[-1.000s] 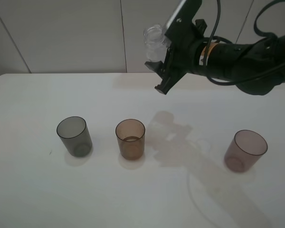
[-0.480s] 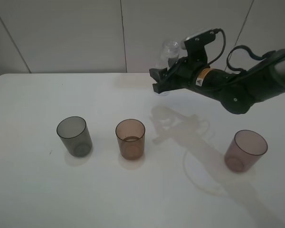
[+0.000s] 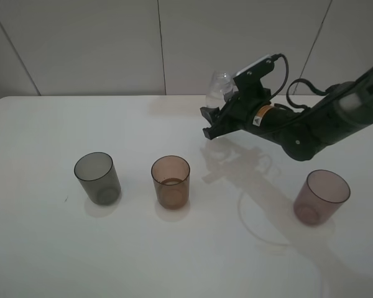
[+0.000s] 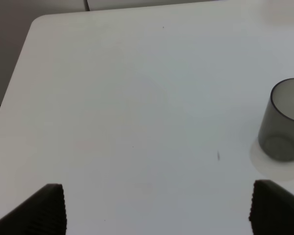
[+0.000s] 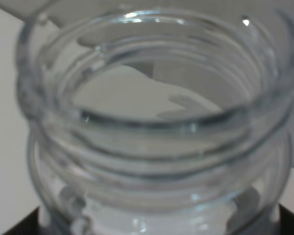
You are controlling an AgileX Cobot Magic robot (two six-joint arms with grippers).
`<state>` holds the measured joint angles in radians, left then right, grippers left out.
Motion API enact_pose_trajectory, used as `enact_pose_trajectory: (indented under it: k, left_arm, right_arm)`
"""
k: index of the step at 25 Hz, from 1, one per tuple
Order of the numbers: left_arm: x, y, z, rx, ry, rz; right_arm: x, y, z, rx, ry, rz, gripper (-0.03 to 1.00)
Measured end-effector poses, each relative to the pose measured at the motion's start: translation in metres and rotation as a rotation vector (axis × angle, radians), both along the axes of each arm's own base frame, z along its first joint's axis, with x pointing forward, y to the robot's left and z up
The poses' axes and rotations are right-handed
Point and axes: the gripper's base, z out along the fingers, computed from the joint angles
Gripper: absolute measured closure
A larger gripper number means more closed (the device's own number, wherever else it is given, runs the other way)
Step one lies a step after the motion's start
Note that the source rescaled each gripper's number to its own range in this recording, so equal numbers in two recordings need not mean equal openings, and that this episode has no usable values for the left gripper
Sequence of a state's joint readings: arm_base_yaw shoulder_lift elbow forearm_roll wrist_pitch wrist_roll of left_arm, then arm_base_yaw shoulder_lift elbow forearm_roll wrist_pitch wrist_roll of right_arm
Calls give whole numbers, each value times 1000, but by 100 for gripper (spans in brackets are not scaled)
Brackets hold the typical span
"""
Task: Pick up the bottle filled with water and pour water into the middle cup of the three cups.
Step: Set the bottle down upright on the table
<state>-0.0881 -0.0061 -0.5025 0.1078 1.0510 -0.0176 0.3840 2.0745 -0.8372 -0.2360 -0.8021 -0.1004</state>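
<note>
Bottle [image 3: 220,87] sits clamped inside right pincer [image 3: 216,118], above table [image 3: 50,248].

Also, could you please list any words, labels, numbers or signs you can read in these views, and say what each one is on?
None is readable.
Right arm: a small orange and white sticker near the wrist, print too small to read.
Bottle, three cups and table: no text visible.
</note>
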Motion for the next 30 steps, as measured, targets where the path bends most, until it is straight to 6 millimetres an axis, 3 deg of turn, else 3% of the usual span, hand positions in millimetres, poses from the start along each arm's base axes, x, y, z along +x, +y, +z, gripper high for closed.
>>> enact_pose_trajectory:
  k: [5, 19, 21, 22, 25, 27, 30]
  left_arm:
    - [0, 0, 0, 0, 0, 0]
    - [0, 0, 0, 0, 0, 0]
    - [0, 0, 0, 0, 0, 0]
    - [0, 0, 0, 0, 0, 0]
    - [0, 0, 0, 0, 0, 0]
    - [0, 0, 0, 0, 0, 0]
    - [0, 0, 0, 0, 0, 0]
  right_arm:
    - [-1, 0, -10, -17, 29, 0, 94]
    - [-2, -2, -14, -45, 70, -4, 93]
    - [-2, -2, -14, -45, 70, -4, 80]
    - [-2, -2, -14, -45, 70, -4, 60]
    - [-2, -2, -13, -43, 66, -5, 16]
    - [-2, -2, -8, -39, 55, -5, 3]
    - [-1, -1, 8, -22, 15, -5, -3]
